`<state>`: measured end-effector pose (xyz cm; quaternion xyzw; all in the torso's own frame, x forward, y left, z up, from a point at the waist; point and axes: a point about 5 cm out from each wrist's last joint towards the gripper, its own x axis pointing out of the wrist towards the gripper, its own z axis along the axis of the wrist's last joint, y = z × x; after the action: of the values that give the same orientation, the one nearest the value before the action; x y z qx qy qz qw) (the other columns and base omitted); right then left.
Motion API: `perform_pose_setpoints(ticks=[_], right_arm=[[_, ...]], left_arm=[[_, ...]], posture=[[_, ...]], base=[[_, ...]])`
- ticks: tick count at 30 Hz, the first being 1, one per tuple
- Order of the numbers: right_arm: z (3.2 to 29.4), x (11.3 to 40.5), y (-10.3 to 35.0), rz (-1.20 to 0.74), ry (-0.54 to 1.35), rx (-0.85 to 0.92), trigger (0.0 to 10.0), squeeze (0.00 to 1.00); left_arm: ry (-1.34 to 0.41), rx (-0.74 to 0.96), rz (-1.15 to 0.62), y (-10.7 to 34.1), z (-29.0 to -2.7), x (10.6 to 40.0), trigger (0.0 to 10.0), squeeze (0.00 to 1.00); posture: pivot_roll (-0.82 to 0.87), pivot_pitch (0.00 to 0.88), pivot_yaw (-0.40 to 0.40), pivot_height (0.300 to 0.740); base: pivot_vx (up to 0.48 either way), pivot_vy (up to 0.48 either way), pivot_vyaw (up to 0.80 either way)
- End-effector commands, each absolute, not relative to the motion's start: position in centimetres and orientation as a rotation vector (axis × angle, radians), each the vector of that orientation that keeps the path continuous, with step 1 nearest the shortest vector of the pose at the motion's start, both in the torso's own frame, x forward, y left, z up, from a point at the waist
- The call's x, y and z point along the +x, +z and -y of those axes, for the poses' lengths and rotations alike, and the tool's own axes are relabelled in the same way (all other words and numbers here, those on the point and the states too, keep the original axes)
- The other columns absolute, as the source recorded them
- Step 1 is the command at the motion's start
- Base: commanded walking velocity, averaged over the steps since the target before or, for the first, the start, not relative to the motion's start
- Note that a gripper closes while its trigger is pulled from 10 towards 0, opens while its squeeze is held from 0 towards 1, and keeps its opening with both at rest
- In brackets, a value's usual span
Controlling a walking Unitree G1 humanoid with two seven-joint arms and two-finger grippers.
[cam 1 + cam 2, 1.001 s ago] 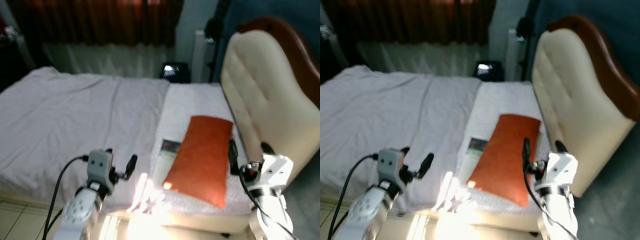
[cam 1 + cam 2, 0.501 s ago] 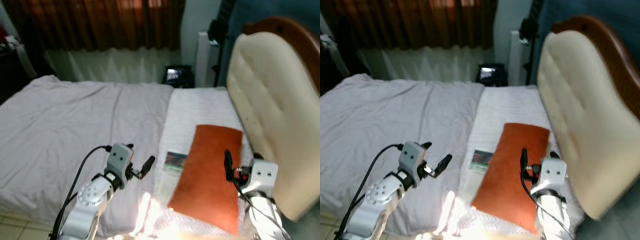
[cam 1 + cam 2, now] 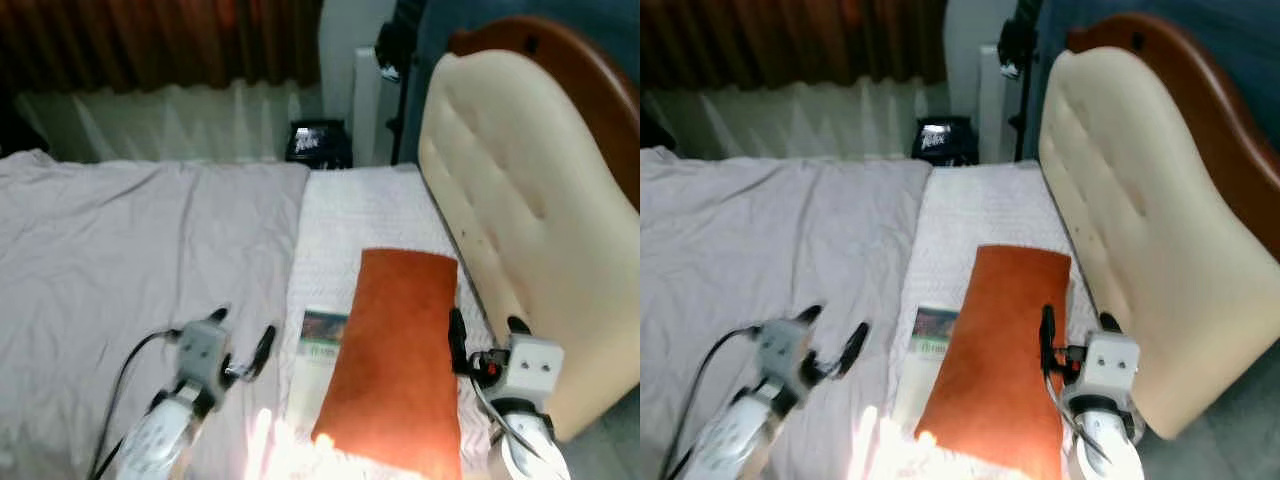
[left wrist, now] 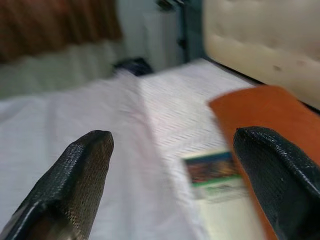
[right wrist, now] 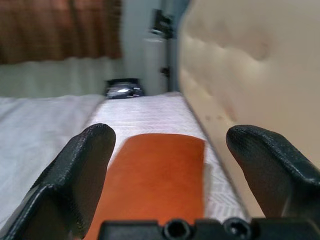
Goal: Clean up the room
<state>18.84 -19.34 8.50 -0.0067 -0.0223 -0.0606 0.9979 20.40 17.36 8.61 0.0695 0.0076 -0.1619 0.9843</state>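
A flat orange cushion (image 3: pixel 395 350) lies on the white bed (image 3: pixel 120 250), close to the cream headboard (image 3: pixel 520 200). A small book with a green and white cover (image 3: pixel 318 345) sits beside the cushion's left edge, partly under it. My left gripper (image 3: pixel 243 335) hovers open over the sheet just left of the book (image 4: pixel 212 172). My right gripper (image 3: pixel 486 332) is open above the cushion's right edge, next to the headboard. In the right wrist view the cushion (image 5: pixel 155 175) lies between and beyond its fingers (image 5: pixel 80 170).
Brown curtains (image 3: pixel 150 40) and a pale lower drape hang behind the bed. A dark object (image 3: pixel 318 140) and a white panel (image 3: pixel 365 100) stand past the bed's far corner. A glaring sun patch (image 3: pixel 265 445) falls on the near bed edge.
The camera has shifted, so the bed and headboard sit further left in view. My left gripper has moved a little at about the same height, still left of the book. Both grippers stay open.
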Motion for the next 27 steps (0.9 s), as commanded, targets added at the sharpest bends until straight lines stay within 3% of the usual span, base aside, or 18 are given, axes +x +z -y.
perform_pose_setpoints(ticks=[1,7,20,27], right_arm=[[19.2,18.3,9.3,0.078,-0.088,-0.018,10.0,0.0],[19.2,18.6,8.1,0.035,-0.083,-0.011,10.0,0.0],[19.7,21.4,7.2,-0.009,-0.108,-0.006,10.0,0.0],[21.7,23.7,3.7,-0.182,-0.233,0.016,10.0,0.0]], left_arm=[[-0.298,0.177,0.079,10.5,-17.4,20.7,10.0,0.0],[-0.274,0.153,0.061,10.1,-17.0,22.3,10.0,0.0],[-0.361,0.117,-0.005,9.2,-16.4,24.3,10.0,0.0],[-0.498,0.148,0.014,10.2,-14.4,25.3,10.0,0.0]], posture=[[-0.04,0.0,-0.006,0.736],[-0.04,0.0,-0.012,0.736],[-0.06,0.0,0.017,0.736],[-0.05,0.0,0.045,0.736]], base=[[0.0,0.0,0.0],[0.0,0.0,0.0],[0.47,0.0,0.0],[0.411,0.0,0.0]])
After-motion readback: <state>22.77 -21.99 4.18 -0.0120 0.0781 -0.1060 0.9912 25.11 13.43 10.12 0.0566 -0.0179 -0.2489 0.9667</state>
